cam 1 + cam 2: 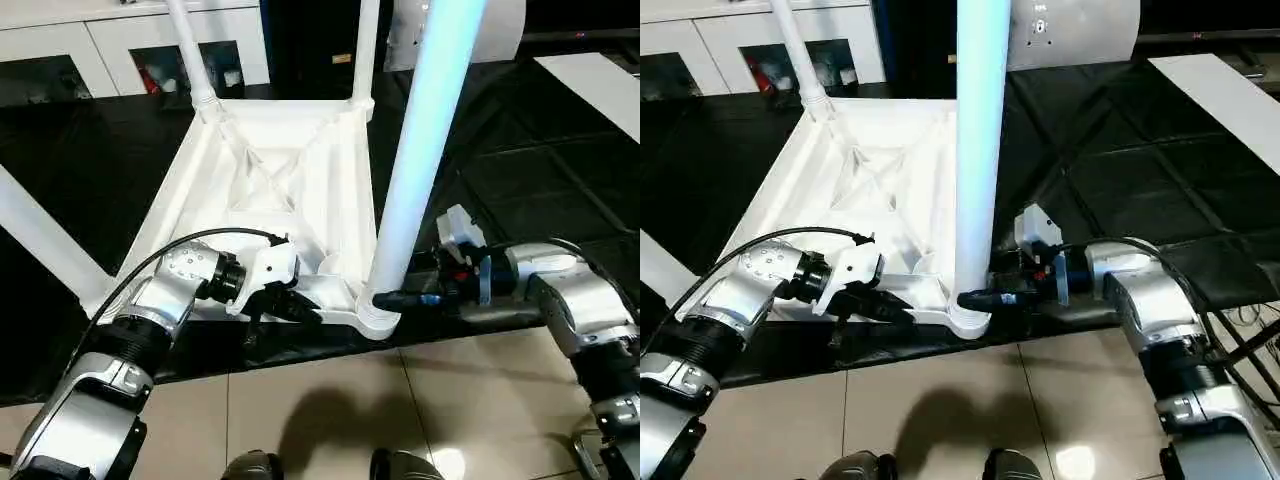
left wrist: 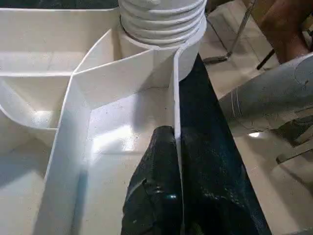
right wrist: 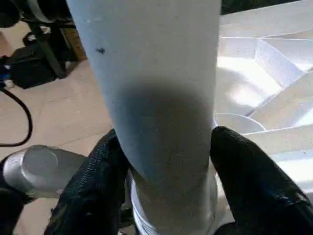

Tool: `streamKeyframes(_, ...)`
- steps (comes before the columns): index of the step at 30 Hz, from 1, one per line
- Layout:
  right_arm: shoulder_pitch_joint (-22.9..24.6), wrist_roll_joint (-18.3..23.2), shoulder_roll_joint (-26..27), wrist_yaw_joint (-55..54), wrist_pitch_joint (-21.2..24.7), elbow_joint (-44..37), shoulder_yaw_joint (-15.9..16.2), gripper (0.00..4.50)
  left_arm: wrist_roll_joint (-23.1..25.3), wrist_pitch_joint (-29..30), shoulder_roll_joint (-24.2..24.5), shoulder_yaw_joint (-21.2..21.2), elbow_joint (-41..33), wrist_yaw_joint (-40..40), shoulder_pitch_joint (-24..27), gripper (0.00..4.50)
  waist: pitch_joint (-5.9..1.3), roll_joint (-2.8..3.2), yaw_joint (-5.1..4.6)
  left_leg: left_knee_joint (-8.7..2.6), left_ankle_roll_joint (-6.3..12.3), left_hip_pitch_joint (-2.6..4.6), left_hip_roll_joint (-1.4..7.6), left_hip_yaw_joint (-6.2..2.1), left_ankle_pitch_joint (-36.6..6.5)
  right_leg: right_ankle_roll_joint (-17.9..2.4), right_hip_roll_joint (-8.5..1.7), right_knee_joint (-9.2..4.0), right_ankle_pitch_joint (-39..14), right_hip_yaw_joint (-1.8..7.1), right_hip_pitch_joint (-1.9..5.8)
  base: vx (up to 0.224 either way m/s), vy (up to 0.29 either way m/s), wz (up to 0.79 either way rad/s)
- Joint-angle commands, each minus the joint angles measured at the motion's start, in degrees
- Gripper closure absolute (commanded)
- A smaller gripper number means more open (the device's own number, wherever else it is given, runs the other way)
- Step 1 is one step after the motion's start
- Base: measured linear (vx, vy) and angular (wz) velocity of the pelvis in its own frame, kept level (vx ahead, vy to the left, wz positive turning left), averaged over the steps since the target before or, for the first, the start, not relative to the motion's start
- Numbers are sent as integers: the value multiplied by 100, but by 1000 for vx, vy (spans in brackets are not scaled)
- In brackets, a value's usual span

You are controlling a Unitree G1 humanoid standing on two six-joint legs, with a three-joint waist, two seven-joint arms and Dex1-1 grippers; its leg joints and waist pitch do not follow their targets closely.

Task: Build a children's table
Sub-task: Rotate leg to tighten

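Left hand [image 1: 285, 305] pinches the upturned table's rim [image 2: 177, 112], steadying it; right hand [image 3: 166, 166] straddles the near-corner leg [image 1: 425, 150] at frame centre, seemingly gripping to seat it.

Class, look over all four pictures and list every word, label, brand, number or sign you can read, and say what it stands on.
None can be read.
The white panel behind the upturned white plastic table top bears a small dark mark, too small to read.
The long white cylindrical leg between the right gripper's black fingers carries a dark speck, not lettering.
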Motion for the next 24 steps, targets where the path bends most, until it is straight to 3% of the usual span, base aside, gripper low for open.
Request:
streamKeyframes(1, -52, -40, -3, 54, 15, -13, 62, 215, -34, -54, -55, -85, 11, -216, -25, 450, -550, -145, -3, -349, 648, 52, 275, -50, -904, -1234, -364, -375, -2035, 233, 351, 0, 0, 0)
streamKeyframes(11, 182, 216, 49, 161, 547, -293, 70, 251, -149, 262, -106, -40, -53, -232, -24, 450, -545, -138, 23, -355, 656, 59, 272, -50, -869, -1222, -357, -378, -2000, 233, 353, 0, 0, 0)
streamKeyframes(16, 541, 236, 406, -795, 1027, -1000, 26, 251, -74, 834, -234, 54, -180, 313, -128, 450, -490, -103, 33, -389, 579, 64, 275, -56, -949, -1111, -348, -419, -2222, 239, 328, 0, 0, 0)
streamKeyframes(18, 619, 39, 824, -1712, 1237, -1217, -35, 251, -11, 1161, -415, 167, -221, 866, -217, 450, -474, -104, -4, -404, 436, 77, 254, -74, -1116, -1038, -343, -438, -2513, 221, 319, 0, 0, 0)
streamKeyframes(19, 556, -88, 1392, -2731, 1541, -1189, -232, 251, -6, 1467, -706, 351, -258, 1553, -295, 450, -424, -56, -43, -410, 323, 113, 228, -87, -1419, -934, -350, -504, -2986, 193, 281, 0, 0, 0)
streamKeyframes(20, 491, -205, 1751, -3363, 1672, -1129, -358, 251, 0, 1640, -886, 456, -291, 1958, -337, 450, -395, -82, -137, -414, 153, 100, 198, -107, -1599, -778, -338, -536, -3392, 155, 276, -53, 9, -10)
streamKeyframes(21, 491, -205, 1751, -3363, 1672, -1129, -358, 251, 0, 1640, -886, 456, -291, 1958, -337, 450, -374, -61, -181, -409, 73, 106, 182, -130, -1721, -658, -340, -565, -3635, 126, 267, -53, 9, -10)
streamKeyframes(22, 471, -239, 1819, -3486, 1679, -1101, -383, 251, 5, 1662, -921, 473, -295, 2032, -345, 450, -385, -94, -275, -396, 22, 103, 145, -159, -1887, -429, -336, -633, -3946, 63, 287, -54, 28, -15)
streamKeyframes(23, 409, -362, 2048, -3910, 1708, -1021, -470, 251, 27, 1740, -1035, 526, -316, 2275, -368, 450, -369, -71, -342, -402, 71, 101, 149, -172, -1984, -334, -342, -672, -3994, 49, 281, 0, 0, 0)
streamKeyframes(24, 405, -371, 2063, -3938, 1710, -1017, -476, 251, 30, 1746, -1043, 529, -318, 2290, -370, 450, -380, -46, -423, -407, 118, 116, 167, -193, -2114, -363, -345, -691, -3890, 18, 277, 0, 0, 0)
